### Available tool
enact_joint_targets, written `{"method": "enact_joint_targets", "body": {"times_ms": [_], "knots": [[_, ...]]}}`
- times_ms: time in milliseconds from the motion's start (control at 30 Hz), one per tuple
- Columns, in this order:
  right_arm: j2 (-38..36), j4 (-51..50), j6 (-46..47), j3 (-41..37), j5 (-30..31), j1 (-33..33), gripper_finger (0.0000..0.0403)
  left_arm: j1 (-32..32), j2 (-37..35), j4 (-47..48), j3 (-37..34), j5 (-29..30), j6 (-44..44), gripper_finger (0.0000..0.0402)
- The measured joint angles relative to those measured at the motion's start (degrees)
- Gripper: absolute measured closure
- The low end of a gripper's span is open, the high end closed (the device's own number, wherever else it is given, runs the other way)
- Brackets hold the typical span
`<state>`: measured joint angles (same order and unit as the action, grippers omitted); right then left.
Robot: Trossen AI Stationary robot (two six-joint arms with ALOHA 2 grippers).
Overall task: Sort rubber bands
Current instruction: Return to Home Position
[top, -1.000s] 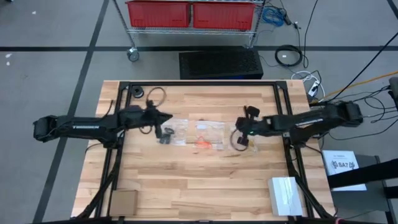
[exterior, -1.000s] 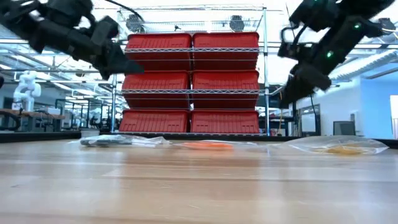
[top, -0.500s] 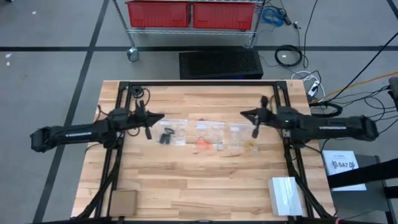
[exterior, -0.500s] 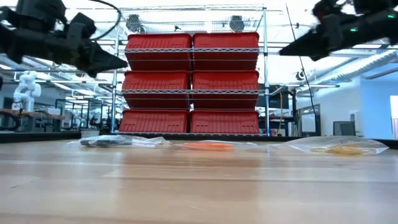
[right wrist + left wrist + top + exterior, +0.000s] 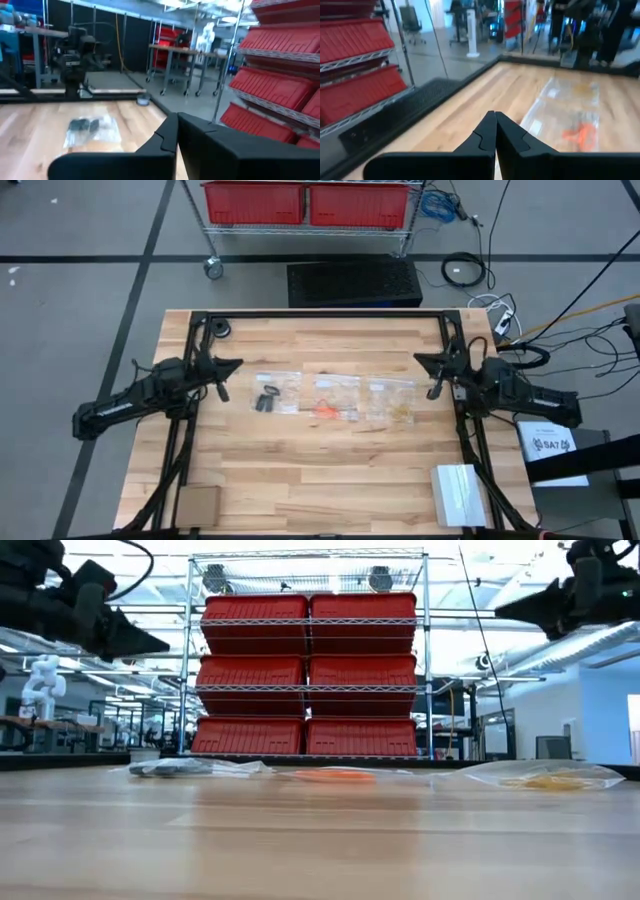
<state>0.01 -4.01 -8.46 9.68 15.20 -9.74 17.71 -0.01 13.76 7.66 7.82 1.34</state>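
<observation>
A rectangular butcher-block wooden table (image 5: 320,470) carried the whole scene, with two dark arms flanking it. The left arm (image 5: 130,395) lay over the left edge and the right arm (image 5: 520,390) over the right edge. Both were raised above the wood, well apart from everything on it.

The left gripper (image 5: 236,362) hung near the far-left corner with its fingers (image 5: 492,125) pressed together on nothing. The right gripper (image 5: 420,360) mirrored it near the far-right corner, its fingers (image 5: 175,127) likewise clenched and empty.

A white box (image 5: 460,495) sat at the near-right corner and a brown cardboard square (image 5: 198,503) at the near-left corner.

Three clear plastic zip bags (image 5: 337,392) lay flat, side by side, in one row. Its long axis ran left to right, parallel to the far edge, in the far half of the table. A broad band of bare wood separated the row from the near edge, and narrower strips separated it from each gripper.

The black rubber bands (image 5: 266,398) sat in the left bag, the orange-red rubber bands (image 5: 326,410) in the middle one and the pale tan rubber bands (image 5: 402,415) in the right one. That made three small clusters, though the number in each could not be made out.
</observation>
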Motion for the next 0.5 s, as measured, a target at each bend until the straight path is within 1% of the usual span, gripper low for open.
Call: {"method": "enact_joint_targets", "body": {"times_ms": [67,133,233,300,367,433,500], "knots": [[0.19,-2.20,-0.79,0.83,-0.26,0.00,0.0403,-0.31,0.00,0.30,0.17,-0.15,-0.80,0.0396],[0.01,-2.06,-0.90,0.60,-0.21,0.02,0.0403,-0.83,0.02,1.19,0.17,-0.95,-0.79,0.0396],[0.19,2.45,-1.25,-1.99,-1.19,-0.28,0.0403,-0.98,0.00,0.18,0.07,0.22,0.27,0.0396],[0.32,5.59,-0.02,-5.36,-3.05,-0.90,0.0403,-0.96,0.00,-2.10,-0.87,2.03,0.64,0.0396],[0.35,10.30,1.79,-8.84,-4.41,-1.51,0.0403,-0.98,0.00,-5.89,-1.63,2.32,1.97,0.0395],[0.58,9.54,3.08,-8.93,-6.04,-1.97,0.0403,-0.96,0.00,-8.34,-2.16,2.77,3.52,0.0395],[0.66,9.37,2.80,-8.88,-6.24,-1.99,0.0403,-0.86,0.00,-8.53,-2.65,4.31,5.11,0.0395]]}}
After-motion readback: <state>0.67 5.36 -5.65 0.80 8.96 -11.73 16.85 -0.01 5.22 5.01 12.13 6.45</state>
